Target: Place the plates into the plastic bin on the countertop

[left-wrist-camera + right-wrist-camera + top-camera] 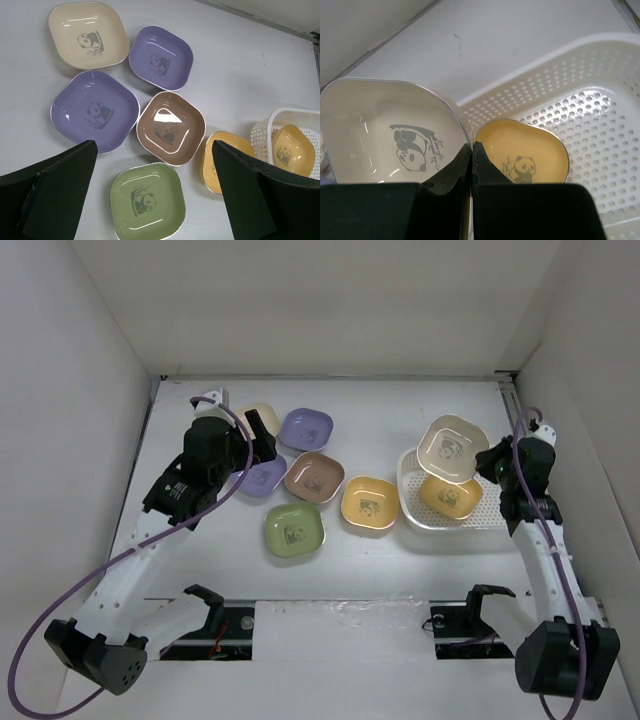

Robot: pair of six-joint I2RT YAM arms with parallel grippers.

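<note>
The white perforated bin [450, 524] sits on the right part of the tabletop [400, 405]. The right tool [471, 148] is closed on the rim of a cream plate [452, 448], pinching the edge between its two fingers. The plate hangs tilted above the bin's far left corner. Inside the bin a yellow plate [450, 496] lies face up on the perforated floor, and in the top view its far edge is covered by the cream plate. Six more plates lie face up on the tabletop, all to the left of the bin. A second yellow plate [369, 503] is just beside the bin's left wall; I cannot tell whether it touches. A brown plate [314, 477] comes next, farther from the bin. A green plate [294, 531] lies left of the bin's near corner, closer to the arm bases. A pale purple plate [306, 428] lies left of the bin's far corner. A second purple plate [95, 110] is well left of the bin, beyond the brown one. A second cream plate [87, 34] is the one farthest from the bin, partly hidden by the left arm in the top view. The left tool [153, 145] hangs over this group, well apart from the bin, with its fingers spread wide and nothing between them.
</note>
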